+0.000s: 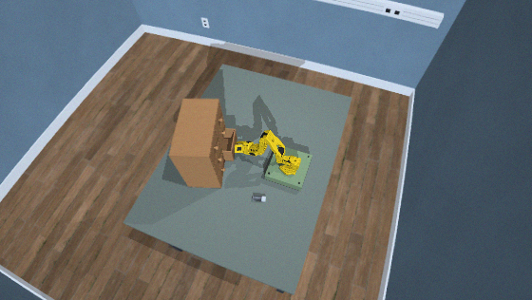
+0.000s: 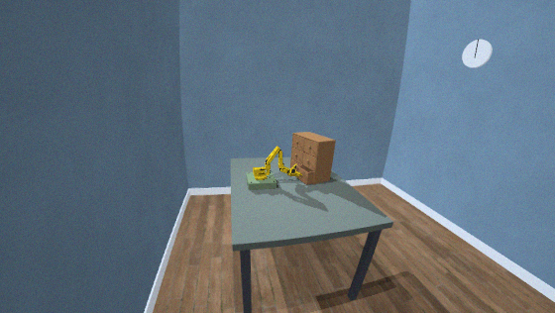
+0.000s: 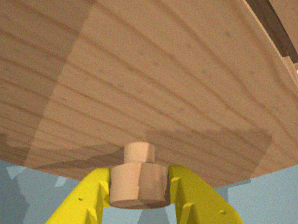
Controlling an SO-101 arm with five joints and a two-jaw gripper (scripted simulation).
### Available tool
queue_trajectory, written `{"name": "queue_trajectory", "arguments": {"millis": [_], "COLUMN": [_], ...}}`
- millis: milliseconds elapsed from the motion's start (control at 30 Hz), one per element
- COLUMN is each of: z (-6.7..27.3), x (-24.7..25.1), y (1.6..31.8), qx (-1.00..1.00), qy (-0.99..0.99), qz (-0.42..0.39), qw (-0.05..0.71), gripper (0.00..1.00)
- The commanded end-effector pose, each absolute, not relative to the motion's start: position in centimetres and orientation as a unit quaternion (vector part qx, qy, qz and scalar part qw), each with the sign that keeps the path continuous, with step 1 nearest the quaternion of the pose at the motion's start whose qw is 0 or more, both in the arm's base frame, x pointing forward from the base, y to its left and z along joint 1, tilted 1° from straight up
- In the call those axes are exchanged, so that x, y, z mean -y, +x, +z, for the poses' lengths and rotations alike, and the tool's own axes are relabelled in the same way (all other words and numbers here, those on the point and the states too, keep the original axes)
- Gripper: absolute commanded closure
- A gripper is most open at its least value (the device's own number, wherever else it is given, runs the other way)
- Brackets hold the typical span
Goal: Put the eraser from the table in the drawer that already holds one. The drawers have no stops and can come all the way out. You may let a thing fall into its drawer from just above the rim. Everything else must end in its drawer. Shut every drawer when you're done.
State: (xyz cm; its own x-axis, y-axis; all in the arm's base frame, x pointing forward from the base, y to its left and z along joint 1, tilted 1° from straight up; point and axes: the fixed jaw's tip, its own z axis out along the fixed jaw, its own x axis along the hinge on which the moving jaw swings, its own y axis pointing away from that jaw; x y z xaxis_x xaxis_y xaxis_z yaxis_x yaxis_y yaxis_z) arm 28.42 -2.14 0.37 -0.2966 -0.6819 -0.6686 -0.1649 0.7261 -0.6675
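The brown cabinet [image 1: 196, 128] [image 2: 324, 159] has one low drawer [image 1: 230, 155] [image 2: 307, 175] pulled part of the way out. Its wooden front fills most of the wrist view. My gripper [image 1: 237, 148] [image 2: 299, 174] [image 3: 140, 189] is shut on that drawer's round knob [image 3: 140, 181], one finger on each side. What lies inside the open drawer is too small and dark to tell. A small grey and white block [image 1: 258, 197], which looks like the eraser, lies on the table in front of the cabinet, away from the gripper.
The other drawers, with small knobs, look shut in the cabinet front. The arm's green base [image 1: 288, 181] [image 2: 262, 185] stands on the grey-green table [image 1: 218, 228] [image 2: 277, 223], opposite the cabinet. The block lies to one side of the base.
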Motion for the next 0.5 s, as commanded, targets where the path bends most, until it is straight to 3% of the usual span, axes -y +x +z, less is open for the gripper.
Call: {"name": "queue_trajectory", "arguments": {"millis": [0, 467], "z": [0.38, 0.37], "x": [2.41, 2.62], "y": [27.89, 27.17], "qx": [-0.769, -0.77], "qy": [-0.275, -0.271], "qz": [-0.25, -0.253], "qw": [0.521, 0.519], "gripper": [1.0, 1.0]}}
